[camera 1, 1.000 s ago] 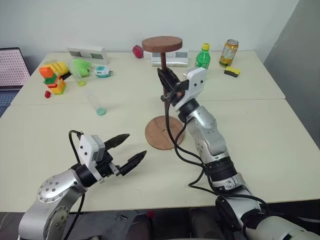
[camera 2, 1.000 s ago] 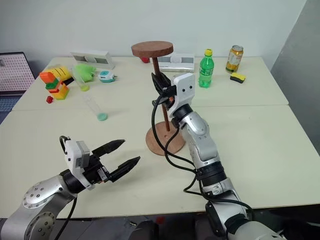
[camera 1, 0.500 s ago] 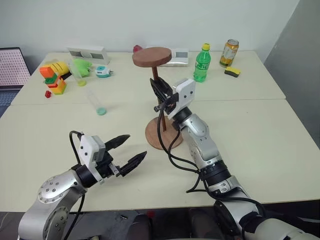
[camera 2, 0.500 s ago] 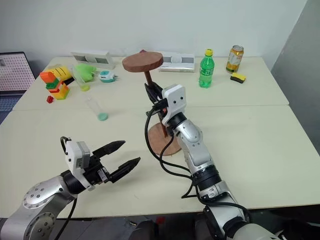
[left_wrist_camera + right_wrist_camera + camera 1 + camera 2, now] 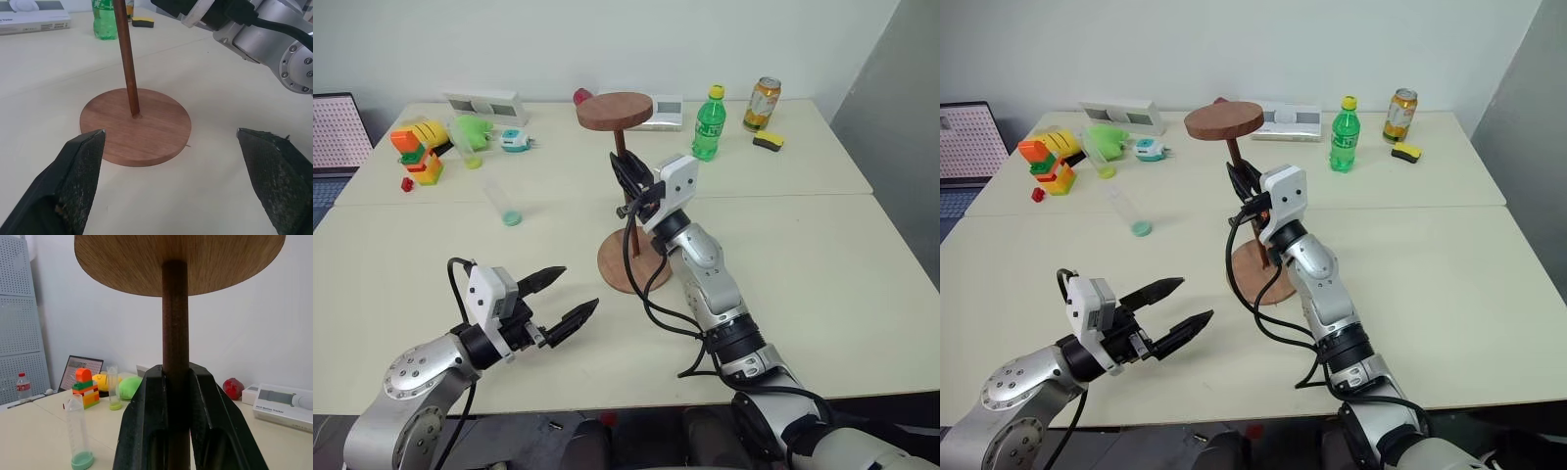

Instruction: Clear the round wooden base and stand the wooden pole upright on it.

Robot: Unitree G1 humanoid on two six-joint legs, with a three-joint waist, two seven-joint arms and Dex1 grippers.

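- Looking back one second, I see the long thin dark-brown wooden pole (image 5: 623,211) has shifted to the left and now leans more; its foot sits at the hole in the middle of the flat round light-brown wooden base (image 5: 161,128).
- In the last half second almost nothing has changed.
- My right gripper (image 5: 628,183) is clamped tight around the pole, about halfway up.
- The pole stands nearly straight up, with its thick reddish-brown round disc on top, above my right gripper.
- In the left wrist view the rod's lower end meets the base right at the centre.
- The base lies flat on the cream table (image 5: 822,255), near the middle, with only the pole on it.
- My left gripper (image 5: 563,297) has not moved. It hangs low over the near side of the table, its two black fingers spread wide, holding nothing and pointing toward the base.
- A clear plastic tube with a green end (image 5: 500,203) lies well apart from the base, to the left.
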